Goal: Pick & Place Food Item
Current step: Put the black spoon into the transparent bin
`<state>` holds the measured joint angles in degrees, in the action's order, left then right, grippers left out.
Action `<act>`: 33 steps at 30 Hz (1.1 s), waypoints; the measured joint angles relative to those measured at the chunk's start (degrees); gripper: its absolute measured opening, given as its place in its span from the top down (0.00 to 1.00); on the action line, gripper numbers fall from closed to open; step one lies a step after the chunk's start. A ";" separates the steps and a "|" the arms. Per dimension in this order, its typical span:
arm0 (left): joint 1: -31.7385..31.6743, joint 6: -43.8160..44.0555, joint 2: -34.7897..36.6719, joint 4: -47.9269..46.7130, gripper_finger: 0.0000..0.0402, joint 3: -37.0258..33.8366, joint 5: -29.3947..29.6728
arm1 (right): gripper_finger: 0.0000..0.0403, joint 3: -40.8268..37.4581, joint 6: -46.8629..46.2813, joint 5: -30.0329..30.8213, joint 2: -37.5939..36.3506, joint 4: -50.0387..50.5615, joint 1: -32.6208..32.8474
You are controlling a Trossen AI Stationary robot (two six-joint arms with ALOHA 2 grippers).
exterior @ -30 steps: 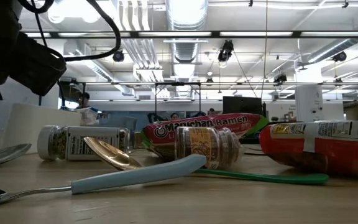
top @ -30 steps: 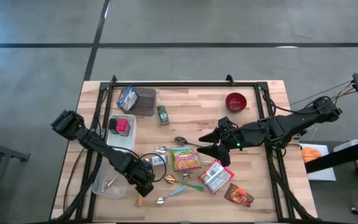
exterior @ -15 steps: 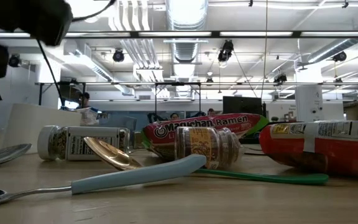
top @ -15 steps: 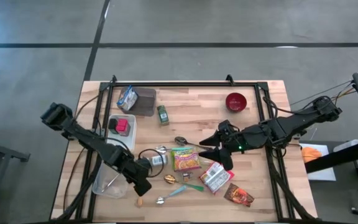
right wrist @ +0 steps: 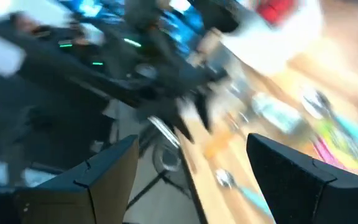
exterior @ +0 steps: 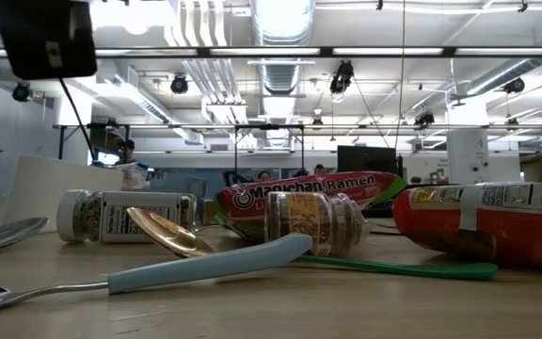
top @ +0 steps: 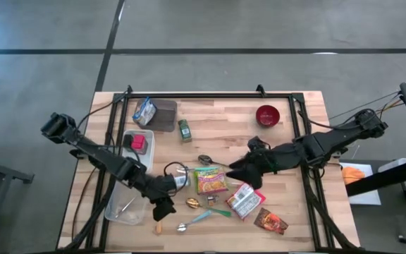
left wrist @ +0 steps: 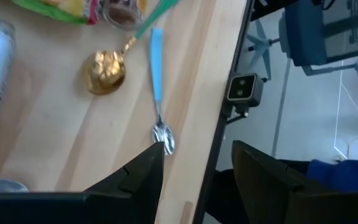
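left hand open, empty, near table front edge.

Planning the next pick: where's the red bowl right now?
In the high view the red bowl sits upright at the table's far right, apart from the clutter, beyond the right arm's fingers.

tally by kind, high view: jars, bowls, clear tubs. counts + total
Jars: 3 (green jar, white-label jar, brown jar)
Bowls: 1 (red bowl)
Clear tubs: 2 (far tub, near tub)
Total: 6
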<state>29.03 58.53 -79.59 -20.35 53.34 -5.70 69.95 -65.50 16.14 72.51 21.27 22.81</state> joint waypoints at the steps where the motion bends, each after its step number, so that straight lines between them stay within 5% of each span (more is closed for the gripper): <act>1: -0.41 -0.49 0.00 0.00 0.53 0.00 -0.34 | 0.27 0.00 -4.05 0.13 0.00 3.75 -0.09; 6: -2.50 -2.94 0.00 0.75 0.53 0.00 -3.89 | 0.27 -1.20 -19.34 -0.70 0.00 22.88 0.37; 10: -4.00 -5.12 0.00 3.75 0.53 0.00 -8.45 | 0.27 -5.72 -23.52 -5.90 -0.25 24.78 0.61; 23: -10.33 -10.56 0.17 3.66 0.53 1.97 -13.80 | 0.27 -23.13 -25.94 -14.64 -0.74 5.94 0.54; 28: -9.76 -12.33 -0.27 1.23 0.53 3.00 -14.92 | 0.27 -26.26 -21.36 -13.96 0.23 -7.00 0.69; 33: -9.62 -19.48 -1.78 -6.01 0.53 5.81 -10.61 | 0.27 -24.86 -15.51 -10.54 0.74 -8.19 0.65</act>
<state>19.40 39.05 -81.37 -26.35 59.15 -16.31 45.10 -81.00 5.59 73.25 13.08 23.46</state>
